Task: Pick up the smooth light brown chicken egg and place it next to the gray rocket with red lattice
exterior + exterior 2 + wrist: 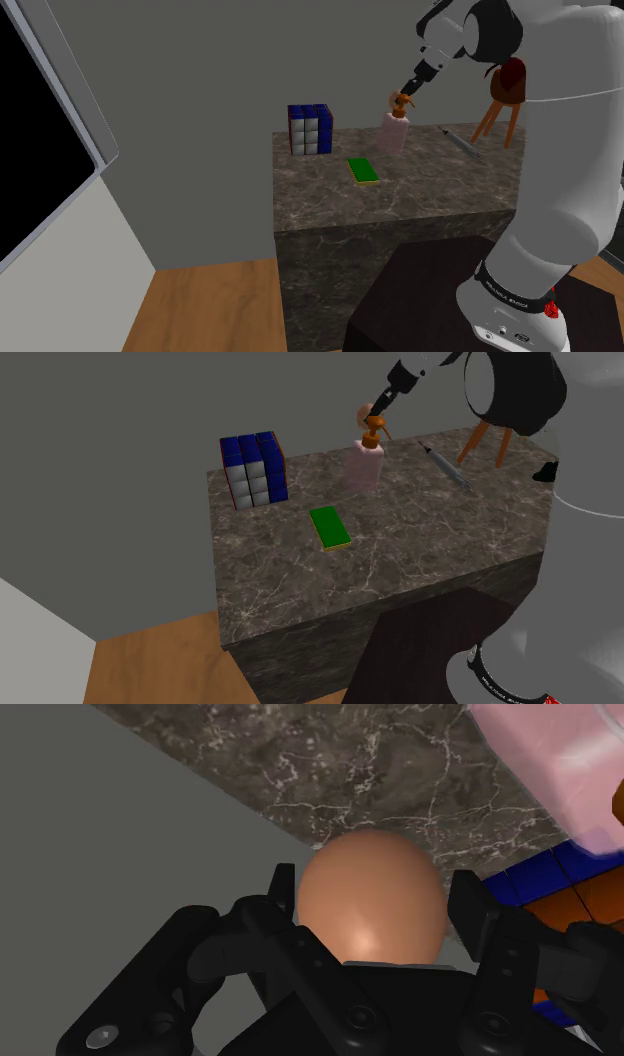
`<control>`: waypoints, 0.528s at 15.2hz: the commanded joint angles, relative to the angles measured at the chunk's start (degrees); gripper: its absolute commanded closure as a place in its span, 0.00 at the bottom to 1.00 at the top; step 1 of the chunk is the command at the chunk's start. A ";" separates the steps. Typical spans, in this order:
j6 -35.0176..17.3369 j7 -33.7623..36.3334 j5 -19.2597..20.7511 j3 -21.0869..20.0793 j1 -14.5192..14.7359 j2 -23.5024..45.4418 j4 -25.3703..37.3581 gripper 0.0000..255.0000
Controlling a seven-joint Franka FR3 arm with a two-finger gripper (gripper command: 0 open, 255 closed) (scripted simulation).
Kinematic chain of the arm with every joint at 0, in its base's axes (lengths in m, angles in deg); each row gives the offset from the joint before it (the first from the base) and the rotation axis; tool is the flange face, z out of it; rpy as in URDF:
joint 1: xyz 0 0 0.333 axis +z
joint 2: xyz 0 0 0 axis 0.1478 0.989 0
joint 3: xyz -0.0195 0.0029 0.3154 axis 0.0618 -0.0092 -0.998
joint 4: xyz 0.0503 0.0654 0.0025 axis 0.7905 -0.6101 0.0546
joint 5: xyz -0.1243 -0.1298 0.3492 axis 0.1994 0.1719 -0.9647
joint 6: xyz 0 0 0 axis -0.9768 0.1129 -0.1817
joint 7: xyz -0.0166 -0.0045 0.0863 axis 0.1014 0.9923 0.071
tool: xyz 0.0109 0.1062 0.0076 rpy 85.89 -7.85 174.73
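Dim, even light throughout; soft highlight on egg.

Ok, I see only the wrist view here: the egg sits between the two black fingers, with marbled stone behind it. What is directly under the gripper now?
Observer: In the shoulder view the gripper hangs above the counter, behind the orange top of a pink spray bottle. I cannot tell whether the egg touches that top.
Operator: Is there something grey on the counter beside which I could put the egg down?
Observer: Yes. A thin grey object lies flat on the counter, to the shoulder view's right of the bottle and apart from it. I cannot tell whether it is the rocket.
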 commanded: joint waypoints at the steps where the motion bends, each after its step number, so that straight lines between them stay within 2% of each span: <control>1: 3.59 -1.42 -2.18 -0.84 -4.72 4.38 5.66 1.00; 2: 6.28 -2.03 -3.74 -1.62 -8.55 7.94 10.62 1.00; 8: 3.53 -4.34 -5.30 -2.71 -8.73 9.30 8.25 1.00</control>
